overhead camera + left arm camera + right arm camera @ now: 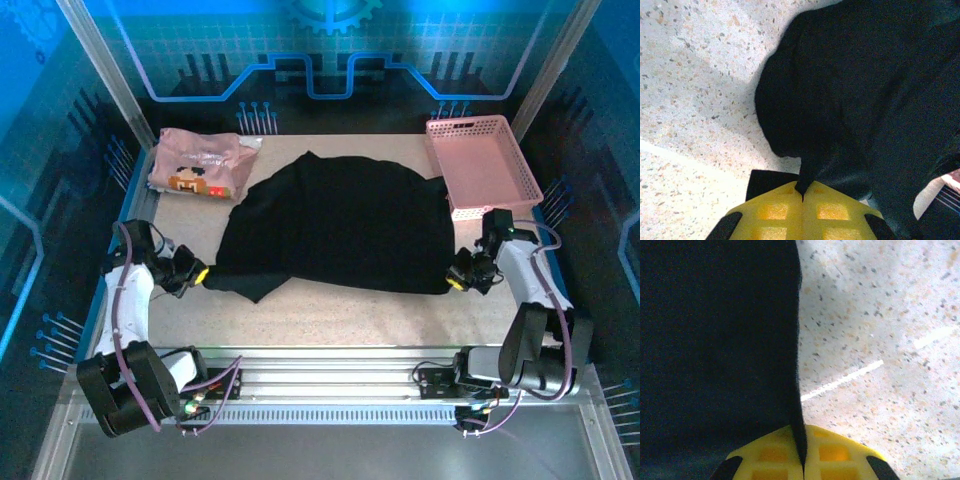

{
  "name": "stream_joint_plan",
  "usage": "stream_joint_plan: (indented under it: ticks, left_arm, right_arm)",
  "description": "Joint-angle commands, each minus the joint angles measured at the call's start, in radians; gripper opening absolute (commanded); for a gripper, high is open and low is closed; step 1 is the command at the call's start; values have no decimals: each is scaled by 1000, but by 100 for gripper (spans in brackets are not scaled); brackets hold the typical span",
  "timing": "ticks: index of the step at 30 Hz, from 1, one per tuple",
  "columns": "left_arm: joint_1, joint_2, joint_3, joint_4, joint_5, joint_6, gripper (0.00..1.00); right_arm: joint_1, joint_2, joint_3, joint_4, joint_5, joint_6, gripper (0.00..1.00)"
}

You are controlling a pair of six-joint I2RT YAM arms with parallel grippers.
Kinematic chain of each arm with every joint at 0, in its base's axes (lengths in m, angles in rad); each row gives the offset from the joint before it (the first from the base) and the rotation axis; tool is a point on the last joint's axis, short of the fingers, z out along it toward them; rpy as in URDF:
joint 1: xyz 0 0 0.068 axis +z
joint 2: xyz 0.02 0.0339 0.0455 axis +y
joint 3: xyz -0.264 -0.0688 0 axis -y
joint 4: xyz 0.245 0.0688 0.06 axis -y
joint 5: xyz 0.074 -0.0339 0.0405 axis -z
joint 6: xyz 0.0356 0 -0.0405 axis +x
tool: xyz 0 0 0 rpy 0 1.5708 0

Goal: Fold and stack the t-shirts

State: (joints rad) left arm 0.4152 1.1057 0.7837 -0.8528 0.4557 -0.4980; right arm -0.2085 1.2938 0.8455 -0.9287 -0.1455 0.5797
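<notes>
The table (350, 310) lies bare along its near edge and beside both arms. The black shirt (340, 225) sprawls mid-table. The basket (485, 165) is far right, the pink shirt (200, 165) far left. The 2 jaw pairs are pinched on black cloth: left gripper (802, 197) at the near-left corner, right gripper (804, 460) at the near-right edge.

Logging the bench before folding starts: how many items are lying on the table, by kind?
T-shirts: 2 (large plain black t-shirt, pale pink t-shirt with pixel print)
Baskets: 1 (rigid pink plastic mesh basket)
Total: 3
</notes>
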Motion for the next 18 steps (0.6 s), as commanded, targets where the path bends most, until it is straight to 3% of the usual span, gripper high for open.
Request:
stream_joint_plan:
  ticks: [1,10,18]
  left_arm:
    - [10,-18,15,-33,84,-17,0]
    - [-23,11,-102,34,29,-94,0]
    - [-75,-65,-72,-63,-27,-116,0]
  right_arm:
    - [-11,-45,-39,-59,24,6,0]
    - [-11,-28,-106,-29,46,12,0]
    - [11,-69,-95,-78,74,36,0]
